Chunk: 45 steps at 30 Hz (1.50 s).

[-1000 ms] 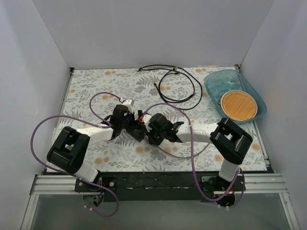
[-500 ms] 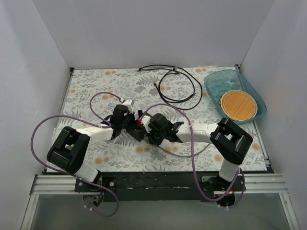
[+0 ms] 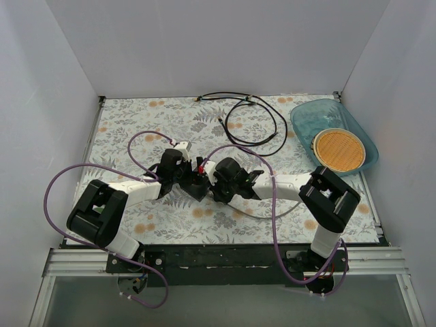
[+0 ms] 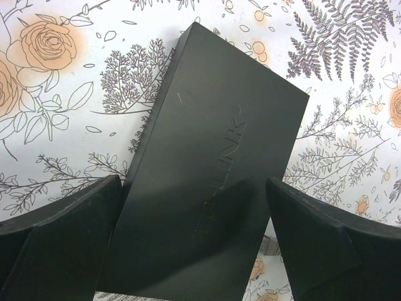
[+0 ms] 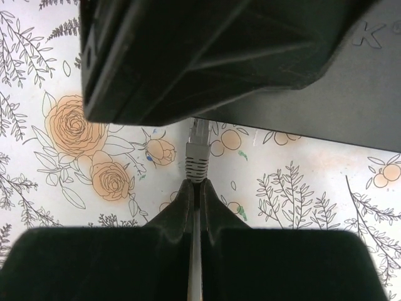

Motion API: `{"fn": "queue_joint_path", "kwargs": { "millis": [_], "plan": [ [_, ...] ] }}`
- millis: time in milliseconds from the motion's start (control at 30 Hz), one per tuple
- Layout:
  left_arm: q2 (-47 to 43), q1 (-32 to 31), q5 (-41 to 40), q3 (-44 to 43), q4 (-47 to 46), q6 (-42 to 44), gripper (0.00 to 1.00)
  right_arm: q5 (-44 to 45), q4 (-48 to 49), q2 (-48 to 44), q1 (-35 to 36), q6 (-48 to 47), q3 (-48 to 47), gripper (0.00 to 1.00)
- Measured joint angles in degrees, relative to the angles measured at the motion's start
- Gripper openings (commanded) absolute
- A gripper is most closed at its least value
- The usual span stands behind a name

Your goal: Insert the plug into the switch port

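The switch is a flat black box lying at an angle on the floral cloth; it also shows in the top view. My left gripper straddles it, a finger against each long side. My right gripper is shut on the grey cable just behind the grey plug. The plug's clear tip meets the switch's edge under the dark body of the left gripper. I cannot see the sockets. In the top view the two grippers meet at mid-table, left and right.
A black cable lies coiled at the back. A blue tray with a round woven disc stands at the back right. The grey cable loops on the cloth beneath the right arm. Purple arm cables arc over both arms.
My right gripper has moved slightly right and away from the near edge, closer against the switch, and the grey cable loop has shifted with it. The left gripper has stayed in place.
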<state>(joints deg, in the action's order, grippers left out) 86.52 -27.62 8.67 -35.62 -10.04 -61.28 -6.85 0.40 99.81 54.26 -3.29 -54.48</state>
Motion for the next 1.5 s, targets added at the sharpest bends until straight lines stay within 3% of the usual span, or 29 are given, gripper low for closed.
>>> {"fn": "queue_joint_path", "kwargs": {
  "millis": [333,867,1067,1300,1400,1500],
  "plan": [
    [0.0,0.0,0.1,0.3,-0.6,-0.5,0.92,-0.5,1.1,0.0,-0.2,6.1,0.5,0.01],
    [-0.8,0.1,0.6,1.5,-2.2,-0.1,0.85,-1.5,-0.7,1.6,-0.3,7.0,-1.7,0.01],
    [-1.1,0.1,-0.5,2.3,-2.1,-0.3,0.85,-1.8,-2.9,2.7,-0.3,7.0,-3.8,0.01],
    [-1.9,-0.3,-3.1,2.5,-0.7,-1.9,0.91,-1.6,-3.1,2.8,-0.3,7.3,-4.2,0.01],
    [-2.9,-1.3,-6.3,2.4,1.5,-3.3,0.95,-1.5,-2.2,2.8,-0.3,7.6,-3.7,0.12],
    [-4.4,-2.3,-10.1,2.4,4.5,-5.4,0.98,-1.0,-0.2,2.5,-0.3,7.8,-2.6,0.3]
  ]
}}
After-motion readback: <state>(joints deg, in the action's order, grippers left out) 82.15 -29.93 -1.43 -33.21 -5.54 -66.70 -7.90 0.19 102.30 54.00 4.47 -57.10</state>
